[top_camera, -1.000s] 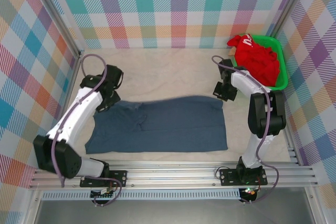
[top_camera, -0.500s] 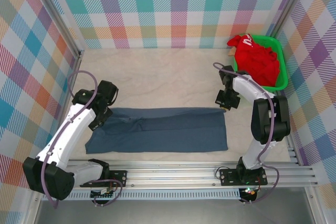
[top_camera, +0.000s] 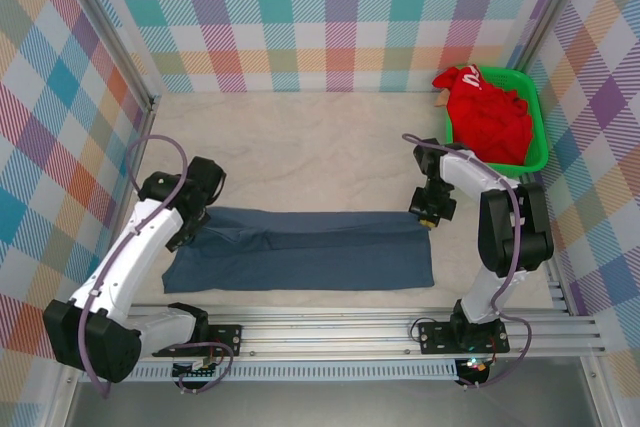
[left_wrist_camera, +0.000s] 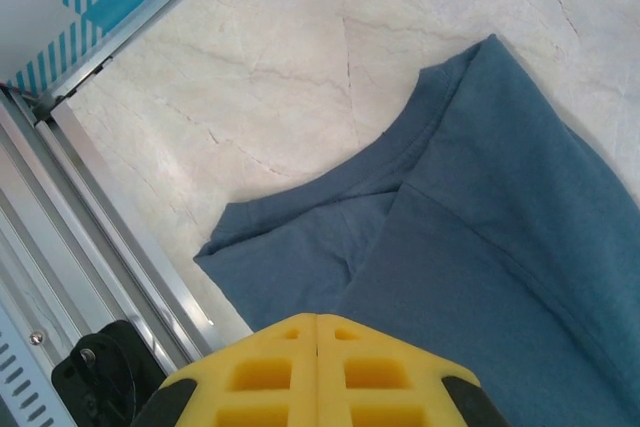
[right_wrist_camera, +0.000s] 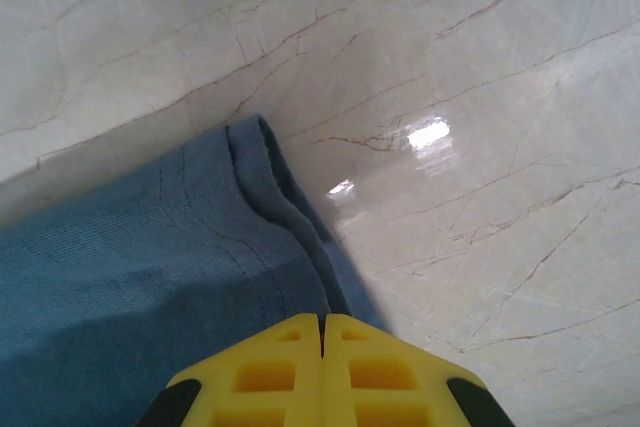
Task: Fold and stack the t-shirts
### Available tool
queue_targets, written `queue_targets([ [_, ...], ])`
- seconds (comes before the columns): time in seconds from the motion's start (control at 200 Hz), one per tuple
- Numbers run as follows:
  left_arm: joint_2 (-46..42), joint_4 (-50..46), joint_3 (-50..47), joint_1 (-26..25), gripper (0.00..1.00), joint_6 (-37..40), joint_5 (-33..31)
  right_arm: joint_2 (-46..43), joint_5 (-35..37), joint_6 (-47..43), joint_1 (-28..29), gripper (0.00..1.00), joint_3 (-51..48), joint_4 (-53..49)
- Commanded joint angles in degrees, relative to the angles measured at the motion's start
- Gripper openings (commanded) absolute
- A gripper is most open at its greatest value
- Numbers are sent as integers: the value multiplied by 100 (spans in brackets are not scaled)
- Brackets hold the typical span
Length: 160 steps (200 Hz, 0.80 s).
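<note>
The slate-blue t-shirt (top_camera: 300, 252) lies as a long band across the near part of the table, folded lengthwise. My left gripper (top_camera: 190, 230) is shut at its far left corner by the collar, and cloth runs under the closed yellow jaws (left_wrist_camera: 317, 319). My right gripper (top_camera: 431, 216) is shut at the far right corner, where the doubled hem (right_wrist_camera: 285, 207) leads into the jaws (right_wrist_camera: 322, 319). The red t-shirt (top_camera: 490, 117), with a small white mark, sits crumpled in the green basket (top_camera: 540, 137) at the back right.
A pale marble-look tabletop (top_camera: 310, 147) stretches behind the blue shirt. Checked walls close in the left, back and right. An aluminium rail (top_camera: 330, 327) runs along the near edge; its left end appears in the left wrist view (left_wrist_camera: 90, 247).
Both grippers came toward the near edge with the blue shirt's far edge, making the band narrower and straighter. The red shirt and basket stayed put.
</note>
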Motion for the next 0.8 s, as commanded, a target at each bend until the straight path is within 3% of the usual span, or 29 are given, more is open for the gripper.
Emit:
queue_targets([
  [0.0, 118, -157, -142, -162, 0, 36, -302, -127, -84, 75, 14, 0, -77, -184],
  [0.265, 337, -156, -299, -539, 0, -160, -400, -100, -54, 76, 23, 0, -152, -173],
  [0.575, 391, -23, -536, -643, 0, -233, -374, -106, 87, 131, 36, 0, -222, -222],
  [0.69, 359, -31, -604, -682, 0, -245, -327, -267, 220, 180, 36, 15, -270, -239],
  [0.795, 306, -31, -762, -721, 0, -345, -171, -352, 251, 216, 36, 15, -295, -237],
])
